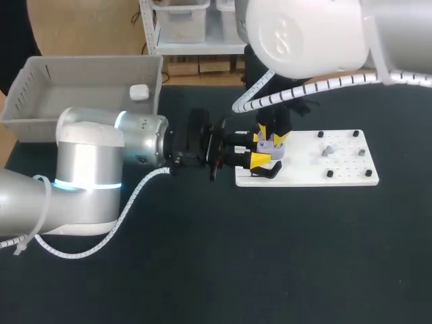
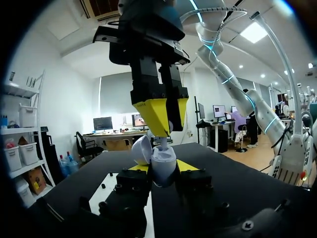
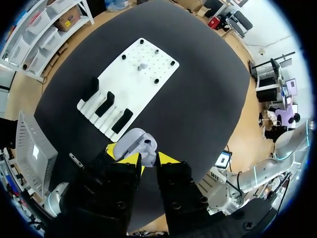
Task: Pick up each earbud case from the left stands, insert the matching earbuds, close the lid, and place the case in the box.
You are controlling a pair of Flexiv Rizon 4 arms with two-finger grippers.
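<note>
My left gripper is shut on a lavender earbud case, held above the left end of the white board. In the left wrist view the case sits between the yellow tips with its lid open. My right gripper comes straight down over it, shut on a white earbud whose lower end is in the case's opening. In the right wrist view the earbud sits between the fingers of my right gripper, with the case just under them.
Three black stands line the board's left end. A small earbud and black pegs are on its right part. The grey box at the back left holds a white case.
</note>
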